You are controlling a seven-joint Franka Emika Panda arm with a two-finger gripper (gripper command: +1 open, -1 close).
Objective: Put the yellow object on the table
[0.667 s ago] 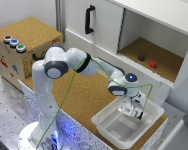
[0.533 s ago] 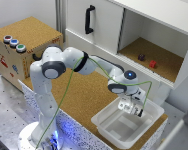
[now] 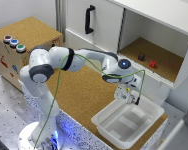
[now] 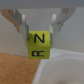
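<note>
Carry step: gripper jaws clenched on the yellow object above the white bin rim; next, translate over bare table, lower, release.

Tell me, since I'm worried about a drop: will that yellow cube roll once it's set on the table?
Probably not: the yellow cube has flat faces and square edges. It looks rigid, undented between the gripper fingers. Likely light, being small.

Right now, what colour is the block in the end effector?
Yellow with black letters; the yellow object shows best in the wrist view.
</note>
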